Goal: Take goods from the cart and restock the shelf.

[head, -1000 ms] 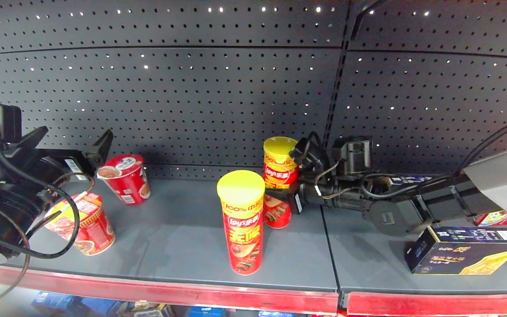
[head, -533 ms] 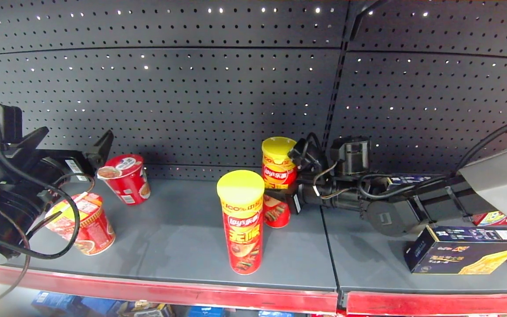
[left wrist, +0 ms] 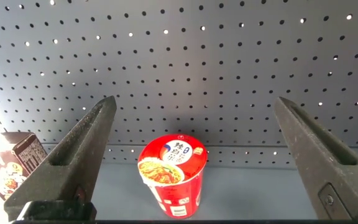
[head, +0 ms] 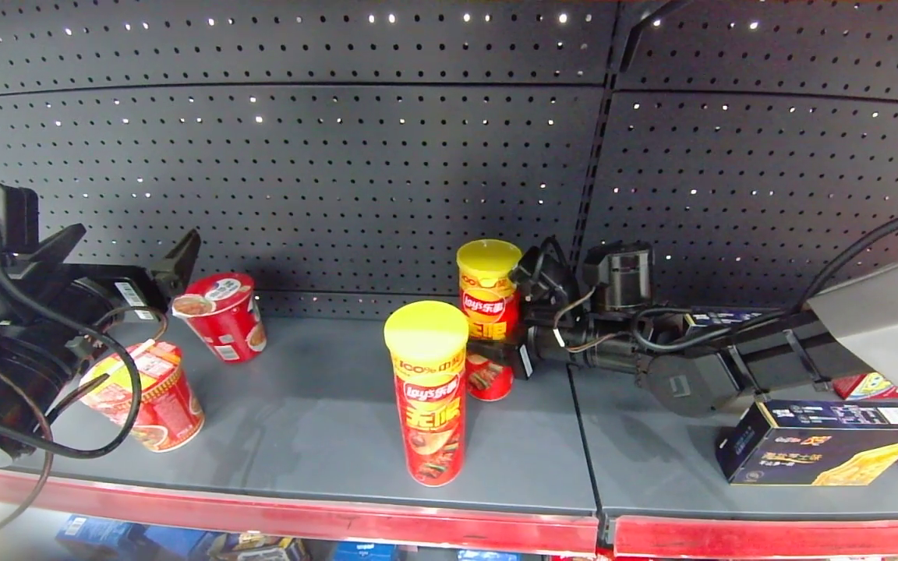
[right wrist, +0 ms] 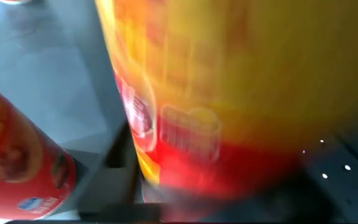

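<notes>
Where the shelf (head: 324, 436) shows two yellow-lidded chip cans in the head view, the rear can (head: 486, 300) is at one o'clock of the front can (head: 427, 389), with the right gripper (head: 500, 354) opening around it from three o'clock. Two sealed noodle cups sit at nine o'clock, the rear cup (head: 221, 315) and the front cup (head: 154, 397).

In the left wrist view, the left gripper (left wrist: 185, 155) gapes wide and holds nothing, and the rear cup (left wrist: 173, 177) stands upright beyond it.

In the right wrist view, the rear can (right wrist: 229, 93) is close up, with the front can (right wrist: 17, 162) beside it.

The shelf (head: 301, 436) is smooth grey painted metal, matt, with a glossy red edge strip (head: 262, 518) along its front. The back panel (head: 340, 179) is dark perforated metal, also matt. The front chip can (head: 427, 405) and rear chip can (head: 486, 308) have glossy printed wraps and smooth yellow plastic lids. The back noodle cup (head: 223, 315) and front noodle cup (head: 157, 397) look glossy. The box (head: 807, 456) is glossy printed card. The left gripper (left wrist: 194, 106) is matt black plastic.
</notes>
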`<state>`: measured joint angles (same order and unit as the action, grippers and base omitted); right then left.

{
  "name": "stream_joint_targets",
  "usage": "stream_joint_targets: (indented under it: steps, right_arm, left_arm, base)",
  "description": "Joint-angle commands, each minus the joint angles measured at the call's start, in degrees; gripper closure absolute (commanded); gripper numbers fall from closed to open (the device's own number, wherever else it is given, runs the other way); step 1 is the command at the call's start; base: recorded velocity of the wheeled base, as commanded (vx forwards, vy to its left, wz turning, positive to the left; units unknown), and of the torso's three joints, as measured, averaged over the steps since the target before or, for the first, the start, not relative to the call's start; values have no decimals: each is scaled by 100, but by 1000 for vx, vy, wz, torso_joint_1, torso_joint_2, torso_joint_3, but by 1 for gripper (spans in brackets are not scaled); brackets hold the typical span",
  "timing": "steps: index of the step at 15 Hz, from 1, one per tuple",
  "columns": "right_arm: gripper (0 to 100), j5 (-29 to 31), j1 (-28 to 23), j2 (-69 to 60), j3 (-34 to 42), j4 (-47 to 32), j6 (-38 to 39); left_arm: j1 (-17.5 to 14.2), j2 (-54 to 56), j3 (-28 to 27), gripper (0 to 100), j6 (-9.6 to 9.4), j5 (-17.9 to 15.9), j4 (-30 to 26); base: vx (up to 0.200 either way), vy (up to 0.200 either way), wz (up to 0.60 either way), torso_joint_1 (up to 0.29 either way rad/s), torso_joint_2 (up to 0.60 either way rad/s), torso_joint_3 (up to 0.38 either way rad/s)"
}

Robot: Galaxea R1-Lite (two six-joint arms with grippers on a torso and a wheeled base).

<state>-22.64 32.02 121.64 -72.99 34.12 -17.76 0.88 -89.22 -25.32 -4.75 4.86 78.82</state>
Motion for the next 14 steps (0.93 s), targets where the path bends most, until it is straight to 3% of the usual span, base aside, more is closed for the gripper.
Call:
stream_joint_targets:
  steps: [1, 7, 10, 14]
  right_arm:
    - [0, -4, 14, -8, -5, -2, 10]
    - [0, -4, 23, -386, 452, 33, 1]
    - [0, -39, 6, -1204, 1392, 42, -8]
    - [0, -48, -135, -1942, 1867, 42, -8]
  left_arm:
    - [0, 1, 1, 0, 1, -3, 1]
    - [0, 1, 10, 0, 10, -3, 63]
    - [0, -7, 27, 0, 10, -3, 63]
    - [9, -7, 80, 0, 10, -3, 63]
  base:
    - [0, 0, 0, 0, 0, 0]
    - [0, 0, 0, 0, 0, 0]
    - [0, 0, 0, 0, 0, 0]
    - [0, 0, 0, 0, 0, 0]
